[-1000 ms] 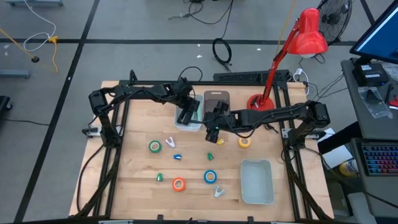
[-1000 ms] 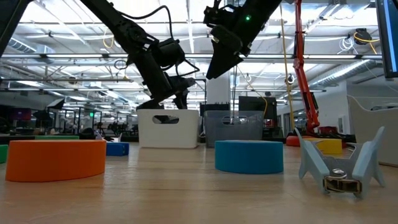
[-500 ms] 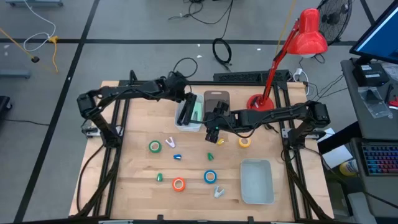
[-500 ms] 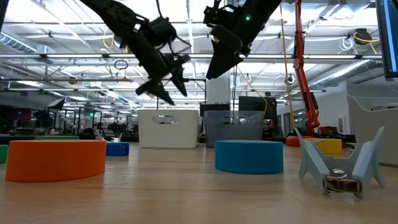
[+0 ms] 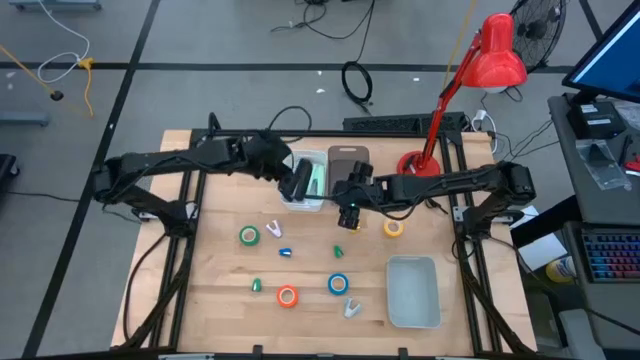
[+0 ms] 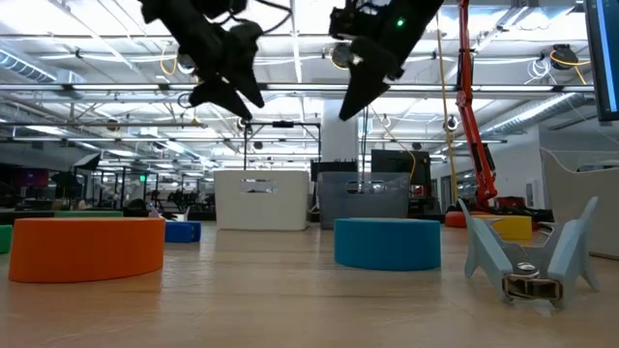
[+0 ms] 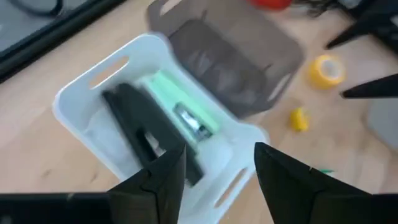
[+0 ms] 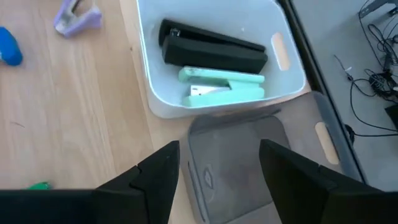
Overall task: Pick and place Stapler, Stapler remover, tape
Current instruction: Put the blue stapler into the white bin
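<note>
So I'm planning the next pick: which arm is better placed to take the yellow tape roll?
Right, probably. Its open tool hangs over the grey bin's front edge, with the yellow ring-shaped tape roll lying close on its own side. The left tool, also open, is above the white bin, farther away.

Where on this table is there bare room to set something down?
Bare wood lies left of the green tape, toward the table's left edge. The light bin is empty too. Crowded: the middle strip between the orange tape and yellow tape.

Left gripper (image 5: 300, 183) raised, jaws apart, right gripper (image 5: 347, 212) alongside, jaws apart
</note>
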You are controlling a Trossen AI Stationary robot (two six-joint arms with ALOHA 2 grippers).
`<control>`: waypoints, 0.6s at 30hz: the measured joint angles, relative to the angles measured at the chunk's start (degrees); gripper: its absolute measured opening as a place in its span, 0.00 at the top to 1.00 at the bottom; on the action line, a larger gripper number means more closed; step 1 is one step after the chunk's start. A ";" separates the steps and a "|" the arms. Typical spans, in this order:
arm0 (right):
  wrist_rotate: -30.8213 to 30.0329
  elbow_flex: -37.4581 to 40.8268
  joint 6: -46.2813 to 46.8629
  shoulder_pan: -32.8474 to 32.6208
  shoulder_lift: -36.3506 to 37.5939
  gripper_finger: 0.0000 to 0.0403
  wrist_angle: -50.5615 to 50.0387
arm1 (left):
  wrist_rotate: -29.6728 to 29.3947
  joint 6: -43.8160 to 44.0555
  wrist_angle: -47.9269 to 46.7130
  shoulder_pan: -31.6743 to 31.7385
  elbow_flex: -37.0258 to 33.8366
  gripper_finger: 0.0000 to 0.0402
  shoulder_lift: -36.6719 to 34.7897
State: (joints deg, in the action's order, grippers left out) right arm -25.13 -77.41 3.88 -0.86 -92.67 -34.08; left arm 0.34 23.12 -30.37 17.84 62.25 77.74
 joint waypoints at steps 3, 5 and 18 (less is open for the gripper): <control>2.34 0.06 -0.07 0.01 3.19 0.47 -1.62 | 0.03 0.12 4.32 -2.69 -4.65 0.55 -4.32; 6.39 0.70 -0.01 0.09 5.59 0.47 -0.93 | 0.05 0.75 7.39 -4.25 -8.31 0.57 -7.74; 14.34 29.31 12.24 0.02 31.92 0.47 15.57 | -5.13 8.94 27.95 -15.15 -30.48 0.61 -26.45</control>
State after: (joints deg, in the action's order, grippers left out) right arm -10.79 -48.09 16.12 -0.84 -60.76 -18.51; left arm -4.79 32.06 -2.42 2.69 31.77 51.30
